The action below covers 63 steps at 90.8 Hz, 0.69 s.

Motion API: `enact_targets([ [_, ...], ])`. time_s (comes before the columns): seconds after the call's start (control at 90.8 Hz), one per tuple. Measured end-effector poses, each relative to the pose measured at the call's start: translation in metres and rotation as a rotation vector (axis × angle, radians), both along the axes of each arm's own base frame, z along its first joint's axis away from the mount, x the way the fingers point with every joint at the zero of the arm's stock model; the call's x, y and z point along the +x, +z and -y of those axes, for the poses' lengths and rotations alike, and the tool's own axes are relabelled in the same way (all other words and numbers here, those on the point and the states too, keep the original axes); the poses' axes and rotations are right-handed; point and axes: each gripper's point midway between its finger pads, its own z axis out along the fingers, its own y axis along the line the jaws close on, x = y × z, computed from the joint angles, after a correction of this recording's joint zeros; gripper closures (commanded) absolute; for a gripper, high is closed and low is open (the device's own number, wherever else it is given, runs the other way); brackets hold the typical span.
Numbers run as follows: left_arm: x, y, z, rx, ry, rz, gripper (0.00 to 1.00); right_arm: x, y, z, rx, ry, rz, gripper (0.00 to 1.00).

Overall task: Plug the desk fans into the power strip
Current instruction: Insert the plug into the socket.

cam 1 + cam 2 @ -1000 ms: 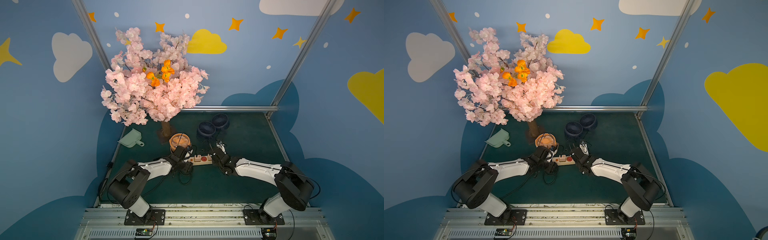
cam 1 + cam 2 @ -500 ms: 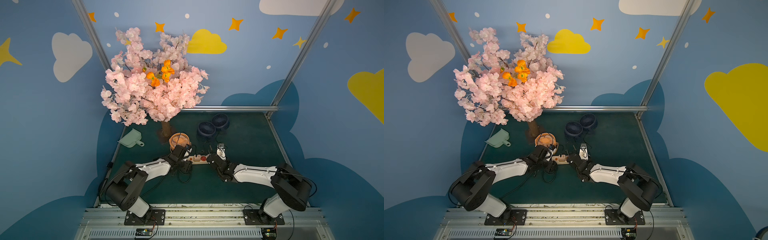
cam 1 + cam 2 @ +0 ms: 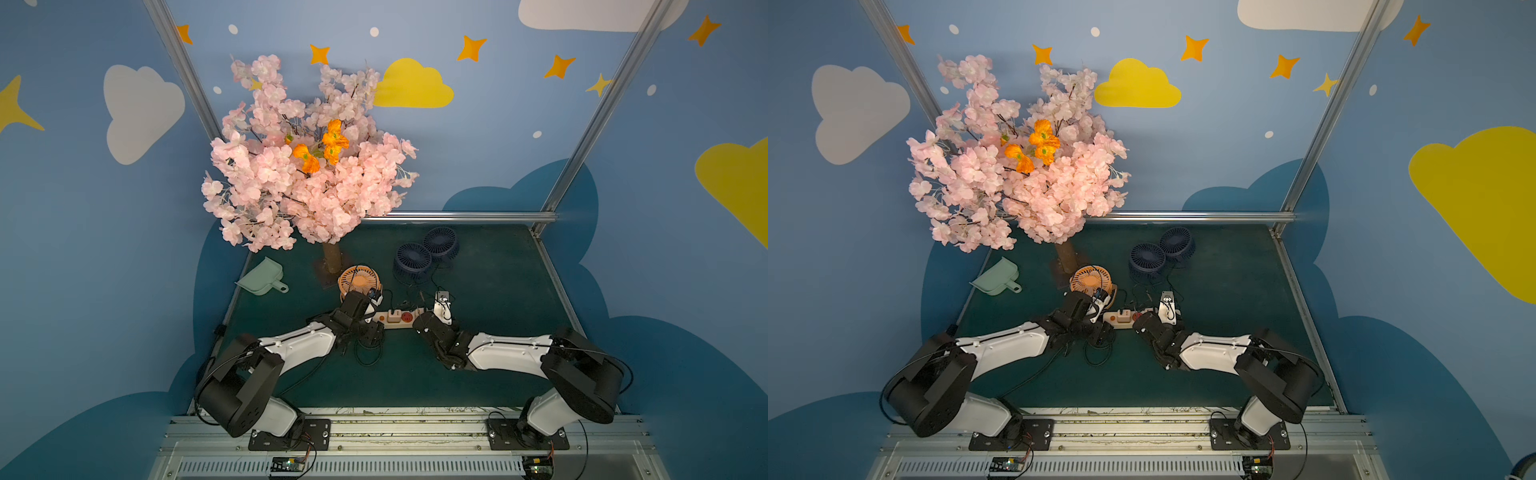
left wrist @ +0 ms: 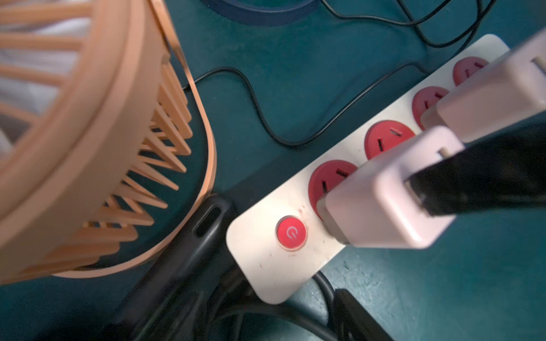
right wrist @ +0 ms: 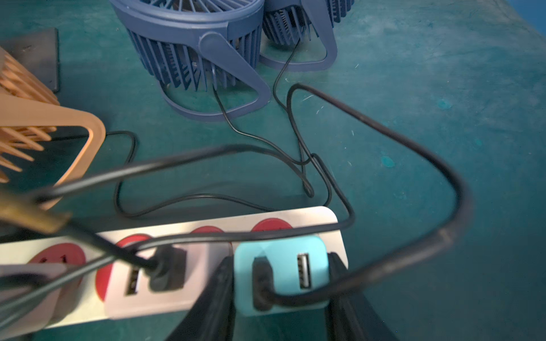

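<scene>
The cream power strip (image 3: 384,323) lies on the green table in front of the orange desk fan (image 3: 358,279). My left gripper (image 4: 277,251) is open at its button end (image 4: 266,265): one finger sits at the corner, the other by the black cord. My right gripper (image 5: 280,274) is shut on a turquoise USB adapter (image 5: 280,251) with a black cable in it, held at the strip's far end (image 5: 322,218) by the last red socket (image 5: 271,224). Its prongs are hidden. Two white adapters (image 4: 384,200) (image 4: 487,97) stand in other sockets.
Two blue fans (image 3: 413,257) (image 3: 439,241) stand behind the strip, their thin black cables (image 5: 236,130) looping over the table. A pink blossom tree (image 3: 307,178) rises at the back left, and a mint dustpan (image 3: 262,282) lies at the left edge.
My right gripper has shifted a little left to the strip's end, its forearm lower over the table. The left arm has stayed at the button end.
</scene>
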Motion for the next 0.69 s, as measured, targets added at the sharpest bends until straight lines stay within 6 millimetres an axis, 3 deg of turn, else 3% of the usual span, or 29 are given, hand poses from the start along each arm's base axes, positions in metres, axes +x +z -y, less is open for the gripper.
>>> enact_targets([
  [0.055, 0.0, 0.002, 0.0, -0.004, 0.0, 0.005, 0.28, 0.002, 0.004, -0.002, -0.006, 0.013, -0.024, 0.97],
  [0.132, 0.0, 0.005, 0.0, -0.009, 0.002, 0.008, 0.28, 0.003, 0.009, -0.005, -0.013, 0.04, -0.078, 0.77],
  [0.242, -0.001, 0.008, -0.001, -0.006, 0.004, 0.005, 0.27, 0.0, 0.015, -0.01, -0.018, 0.106, -0.182, 0.55],
  [0.363, -0.002, 0.013, -0.004, 0.003, 0.013, 0.003, 0.27, -0.015, 0.026, -0.008, -0.064, 0.195, -0.287, 0.14],
  [0.396, -0.002, 0.015, -0.006, 0.005, 0.019, 0.005, 0.27, -0.019, 0.031, -0.005, -0.075, 0.212, -0.305, 0.07],
  [0.617, -0.003, 0.04, -0.007, -0.033, 0.024, 0.054, 0.25, -0.042, 0.102, -0.001, 0.031, 0.336, -0.248, 0.03],
  [0.694, -0.004, 0.05, -0.006, -0.051, 0.022, 0.075, 0.25, -0.048, 0.118, 0.007, 0.072, 0.345, -0.214, 0.03],
])
